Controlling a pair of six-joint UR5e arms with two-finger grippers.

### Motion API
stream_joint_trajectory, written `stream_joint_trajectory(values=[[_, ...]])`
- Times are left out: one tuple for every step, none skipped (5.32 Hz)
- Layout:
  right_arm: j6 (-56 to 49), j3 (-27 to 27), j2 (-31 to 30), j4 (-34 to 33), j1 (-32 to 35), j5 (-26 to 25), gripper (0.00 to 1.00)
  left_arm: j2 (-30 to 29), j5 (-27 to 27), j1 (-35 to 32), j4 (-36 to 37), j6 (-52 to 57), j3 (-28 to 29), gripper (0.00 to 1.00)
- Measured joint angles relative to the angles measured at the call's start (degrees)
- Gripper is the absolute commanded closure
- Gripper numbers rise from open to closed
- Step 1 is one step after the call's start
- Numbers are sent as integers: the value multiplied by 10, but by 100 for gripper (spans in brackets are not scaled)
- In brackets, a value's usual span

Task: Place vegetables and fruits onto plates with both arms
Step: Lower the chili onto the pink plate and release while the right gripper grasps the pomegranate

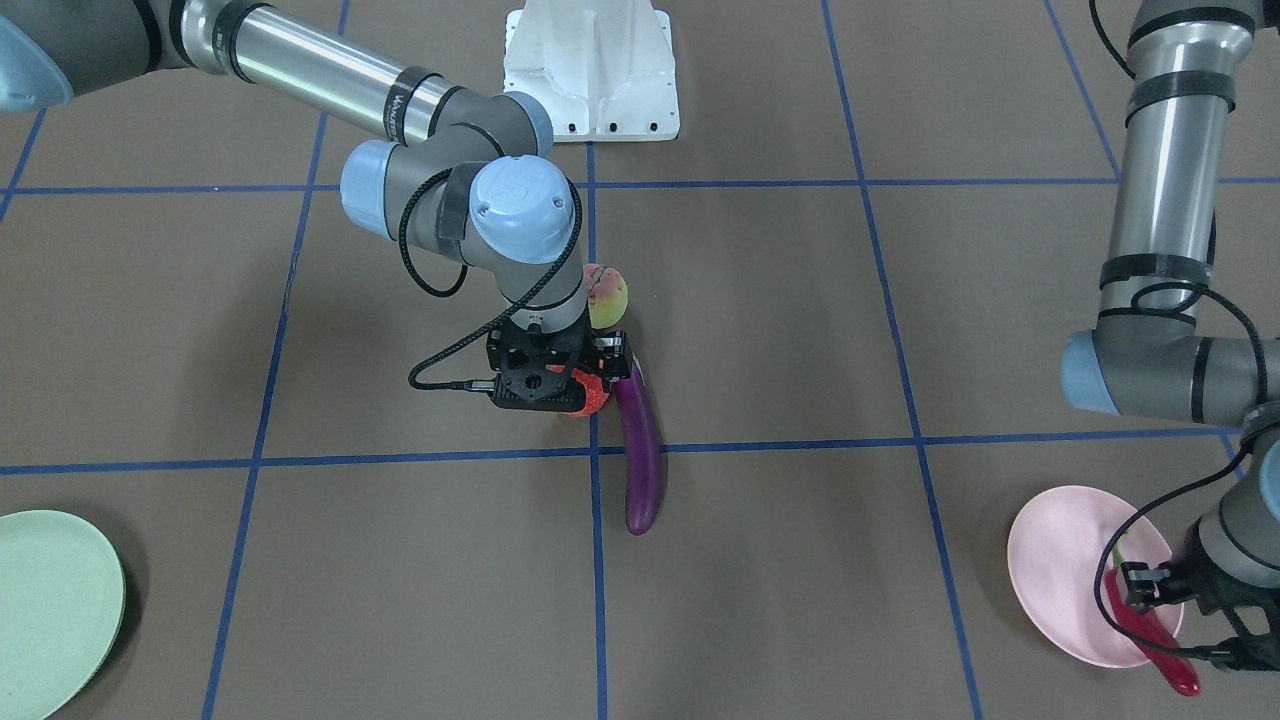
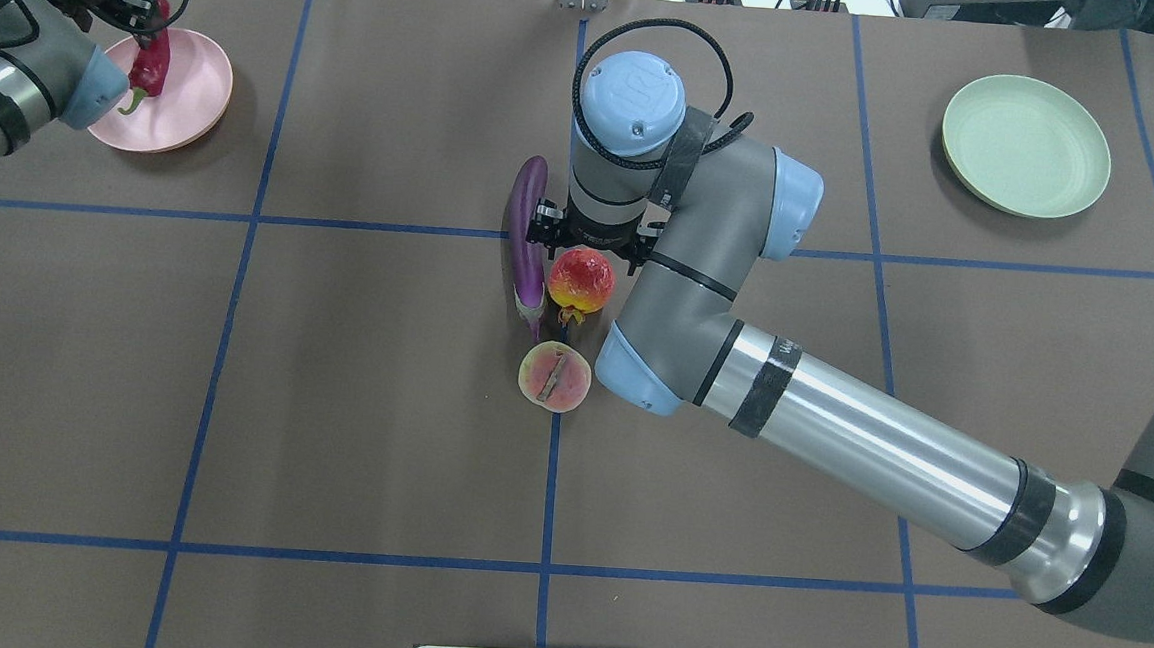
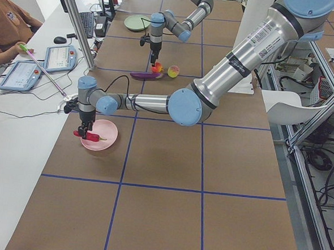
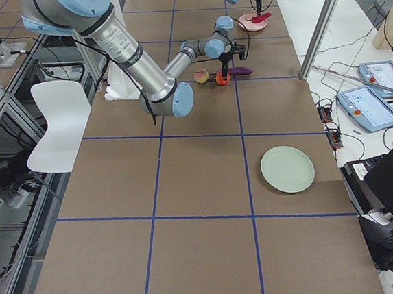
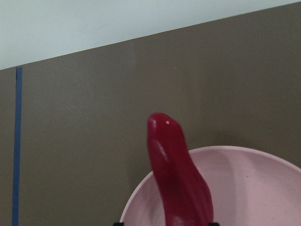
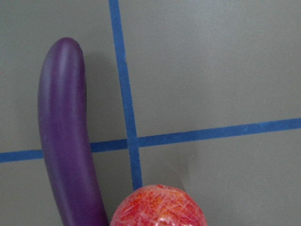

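Observation:
My left gripper is opening around the red chili pepper, which is tilted over the pale pink plate. The chili fills the left wrist view above the plate's rim. My right gripper stands at the table's middle, open at the bumpy red-orange fruit, low over the table; its fingertips are hidden. The fruit shows in the right wrist view. The purple eggplant lies right beside it. The peach sits just behind, toward the robot.
The mint green plate sits at the far right with nothing on it. The white base block stands at the robot's table edge. Blue tape lines cross the brown table. An operator sits beyond the table's far side.

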Motion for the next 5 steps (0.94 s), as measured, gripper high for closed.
stream_joint_trajectory(values=[[0, -4, 0, 1, -5, -1, 1, 0, 0, -1, -2, -1, -1, 0], [0, -7, -1, 1, -11, -1, 1, 0, 0, -1, -3, -2, -2, 0], [1, -8, -1, 2, -16, -1, 28, 0, -1, -1, -4, -3, -4, 0], [1, -8, -1, 3, -19, -1, 68, 0, -3, -1, -4, -4, -5, 0], [1, -8, -1, 4, -19, -3, 94, 0, -4, -1, -4, -6, -7, 0]])
